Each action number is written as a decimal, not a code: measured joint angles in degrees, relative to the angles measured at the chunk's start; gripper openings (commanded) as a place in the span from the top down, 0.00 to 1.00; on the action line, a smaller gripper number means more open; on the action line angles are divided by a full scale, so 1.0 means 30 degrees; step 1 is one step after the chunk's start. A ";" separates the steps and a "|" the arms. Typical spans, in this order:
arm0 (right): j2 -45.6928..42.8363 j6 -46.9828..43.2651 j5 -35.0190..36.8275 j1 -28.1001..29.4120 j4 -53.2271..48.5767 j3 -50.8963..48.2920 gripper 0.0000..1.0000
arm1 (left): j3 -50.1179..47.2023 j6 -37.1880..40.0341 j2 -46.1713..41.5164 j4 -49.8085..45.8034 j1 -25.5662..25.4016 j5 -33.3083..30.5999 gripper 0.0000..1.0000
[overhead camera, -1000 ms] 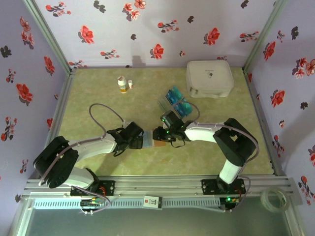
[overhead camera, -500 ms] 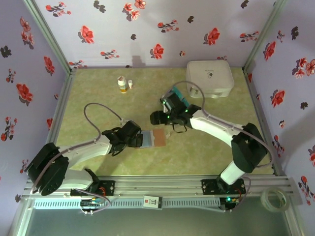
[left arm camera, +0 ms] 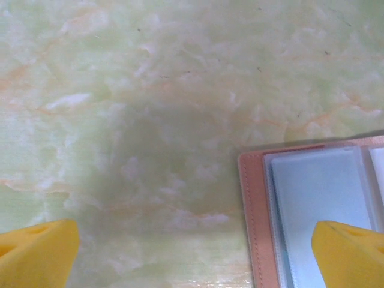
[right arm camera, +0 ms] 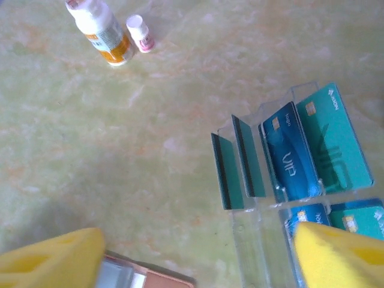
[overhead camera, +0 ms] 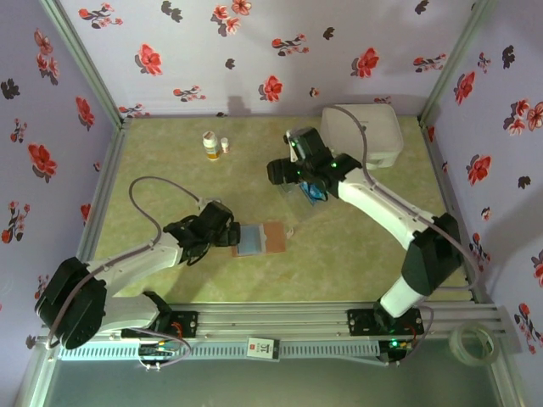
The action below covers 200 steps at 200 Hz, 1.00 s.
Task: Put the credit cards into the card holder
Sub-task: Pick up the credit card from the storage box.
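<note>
Top view: left gripper (overhead camera: 231, 236) is sitting wide open and empty at the left edge of the card holder (overhead camera: 270, 237), which is lying open on the green marbled table (overhead camera: 170, 178). Right gripper (overhead camera: 280, 172) is hovering just beside the credit cards (overhead camera: 315, 188). Floral walls (overhead camera: 254, 51) are enclosing the table.
Left wrist: the right pad (left arm camera: 348, 252) is overlapping the card holder's clear sleeves.
Right wrist: the pads (right arm camera: 48, 264) are spread with nothing between them, and the credit cards are standing in a clear tray (right arm camera: 252, 234) just ahead on the right.

Things counted on the tabletop (overhead camera: 170, 280)
Six credit cards (right arm camera: 291, 159) are seen in one clear tray (right arm camera: 252, 240); one card holder (left arm camera: 251, 216), two bottles (right arm camera: 102, 30) and one white case (overhead camera: 377, 136) are counted.
</note>
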 measured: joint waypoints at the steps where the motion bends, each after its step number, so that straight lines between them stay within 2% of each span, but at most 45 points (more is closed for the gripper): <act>1: 0.0095 -0.0029 -0.0007 -0.0007 -0.0058 0.0117 0.38 | 0.0000 0.0000 0.0000 0.0007 0.0022 0.0007 0.00; 18: 0.2324 -0.0444 0.0226 -0.0109 -0.1464 0.2827 0.54 | 0.0000 0.0051 -0.0102 0.0022 0.0423 0.0233 0.00; 43: 0.5428 -0.1137 0.0954 -0.0117 -0.3417 0.5646 0.57 | 0.0000 0.0138 -0.0117 0.0058 0.0736 0.0459 0.00; 88: 0.8983 -0.1960 0.2652 -0.0117 -0.6178 0.8167 0.62 | -0.0015 0.0219 -0.0124 0.0153 0.1013 0.0750 0.00; 200: 1.2225 -0.3213 0.4342 -0.0117 -0.8109 1.2080 0.70 | -0.0306 0.0219 -0.0211 0.0248 0.1151 0.1107 0.00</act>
